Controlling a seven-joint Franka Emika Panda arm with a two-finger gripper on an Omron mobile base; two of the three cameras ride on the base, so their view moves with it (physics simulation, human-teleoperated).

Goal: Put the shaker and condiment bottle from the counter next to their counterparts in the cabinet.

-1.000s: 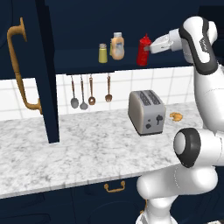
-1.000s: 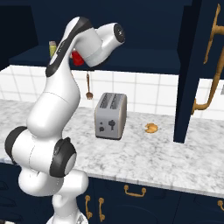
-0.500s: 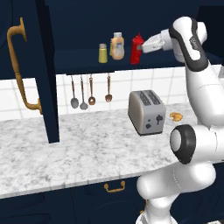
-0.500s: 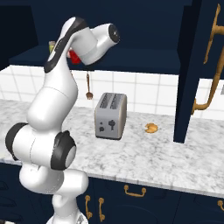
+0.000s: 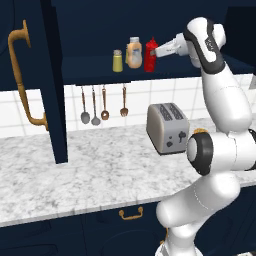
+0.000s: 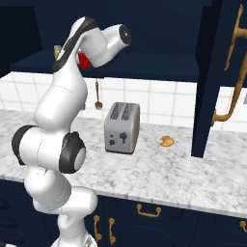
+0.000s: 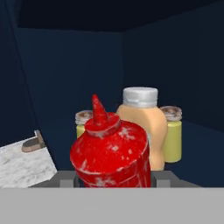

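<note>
The red condiment bottle [image 5: 151, 55] stands upright at the cabinet [image 5: 90, 67] shelf level, just right of the peach-orange bottle [image 5: 133, 52], with my gripper [image 5: 155, 52] shut on it from the right. In the hand view the red bottle [image 7: 111, 153] is close in front, and the peach-orange bottle [image 7: 146, 127] stands right behind it. A yellow-olive shaker [image 7: 171, 133] is at that bottle's right and another shaker [image 7: 82, 120] at its left. One shaker [image 5: 117, 61] stands left of the peach bottle. From the right, the red bottle [image 6: 84, 60] peeks out behind my arm.
The open cabinet door [image 5: 52, 80] with its brass handle [image 5: 22, 75] hangs at left over the marbled counter [image 5: 75, 175]. A toaster [image 5: 167, 127] stands below the shelf, a small croissant [image 6: 167, 141] beside it. Utensils [image 5: 104, 102] hang on the tiled wall. Another door [image 6: 207, 77] hangs at right.
My gripper has carried the red bottle leftward along the shelf, from a gap away to right beside the peach-orange bottle. The shaker and peach bottle have stayed put.
</note>
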